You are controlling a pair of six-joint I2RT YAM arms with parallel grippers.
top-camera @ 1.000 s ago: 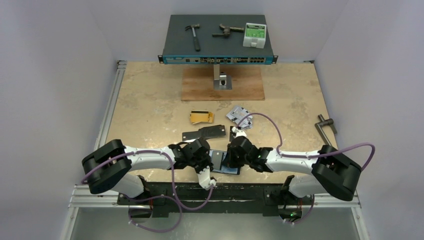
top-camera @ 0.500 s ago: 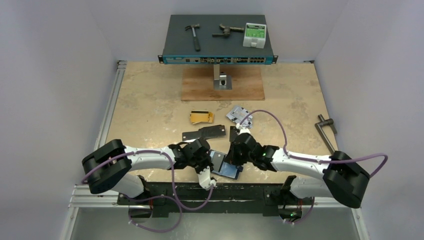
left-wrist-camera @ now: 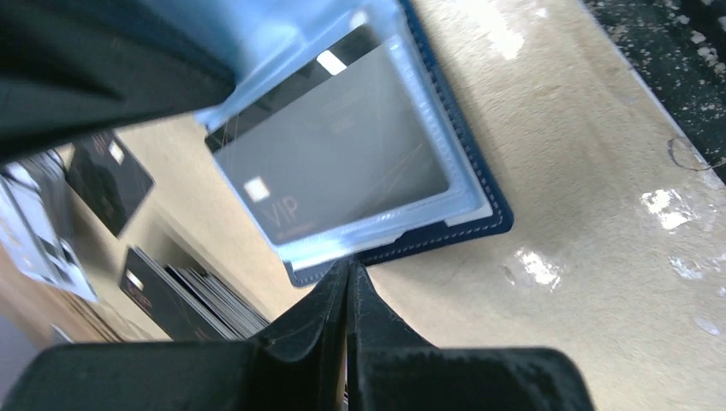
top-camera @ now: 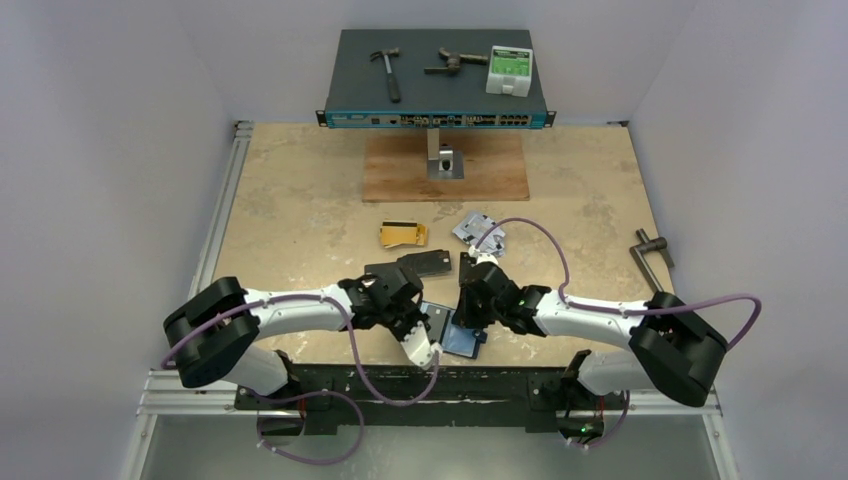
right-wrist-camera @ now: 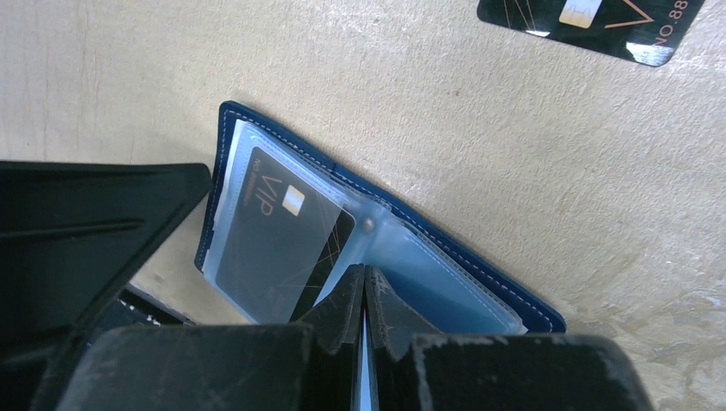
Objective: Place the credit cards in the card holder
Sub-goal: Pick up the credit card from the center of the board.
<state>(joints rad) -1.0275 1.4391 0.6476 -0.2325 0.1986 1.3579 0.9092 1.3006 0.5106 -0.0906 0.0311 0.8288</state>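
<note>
The dark navy-blue folding card holder (left-wrist-camera: 428, 237) is lying open close to the near edge of the beige stone-patterned table (top-camera: 300, 200), between the two grippers. It is now sitting a little closer to that edge and is turned more than a second ago. A black plastic credit card marked VIP (left-wrist-camera: 342, 163) is resting inside one of its clear plastic sleeves.

The right gripper (right-wrist-camera: 364, 287) is keeping its jaws closed, pinching a clear sleeve page of the holder and holding it raised off that card. The left gripper (left-wrist-camera: 347, 278) is also staying closed with nothing between its fingers. Its tips are pointing at the holder's edge, but it is unclear whether they are touching it.

Since the earlier frame the left wrist has been edging slightly farther in, toward the loose black cards (top-camera: 405, 267). The right elbow has been swinging out to the right and coming back. The gold-yellow card (top-camera: 402, 233) and the silver-grey cards (top-camera: 468, 228) are staying unmoved farther out.
</note>
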